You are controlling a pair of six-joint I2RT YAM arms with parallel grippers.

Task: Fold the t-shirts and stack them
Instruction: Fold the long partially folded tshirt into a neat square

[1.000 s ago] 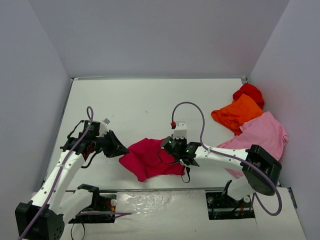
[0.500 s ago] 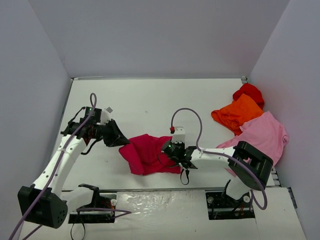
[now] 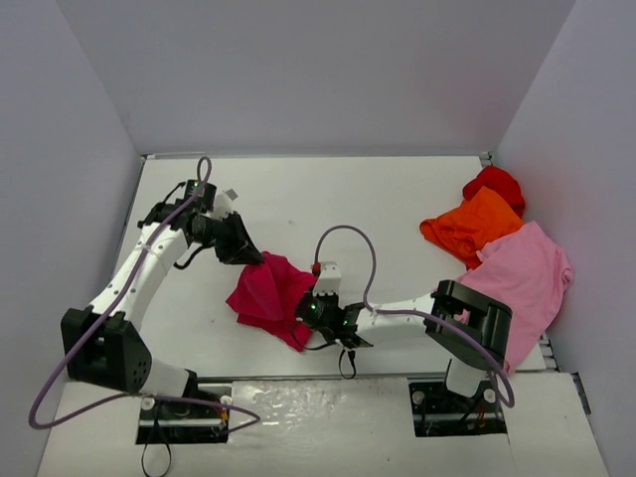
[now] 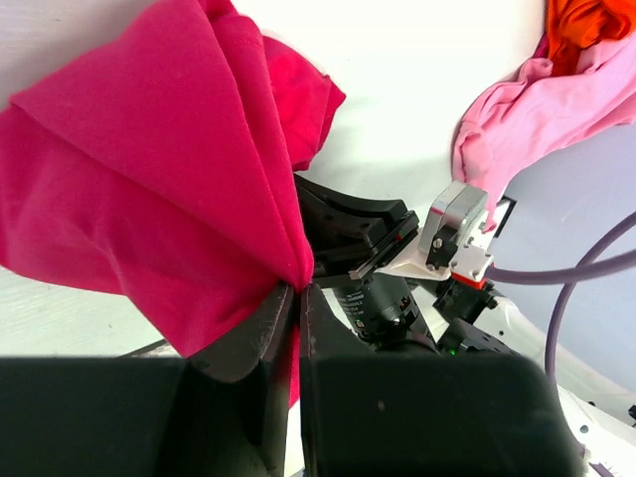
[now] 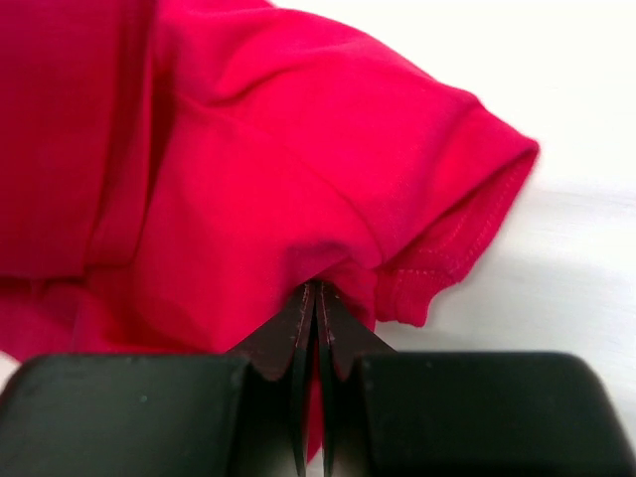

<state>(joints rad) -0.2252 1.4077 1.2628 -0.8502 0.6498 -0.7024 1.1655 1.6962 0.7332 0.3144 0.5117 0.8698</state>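
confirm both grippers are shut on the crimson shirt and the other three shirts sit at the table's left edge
No: in the top view the orange shirt, red shirt and light pink shirt sit at the table's right edge. The rest holds.

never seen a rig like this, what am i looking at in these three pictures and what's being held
Two white robot arms are bolted at the near edge of a white table. The wide picture is from a camera above and behind them; each close-up is from a camera on one wrist. The left hand and the right hand are both pinched shut on one crimson shirt, at different spots. On the table's right side lie a pink shirt, an orange shirt and a red shirt, bunched together unfolded.
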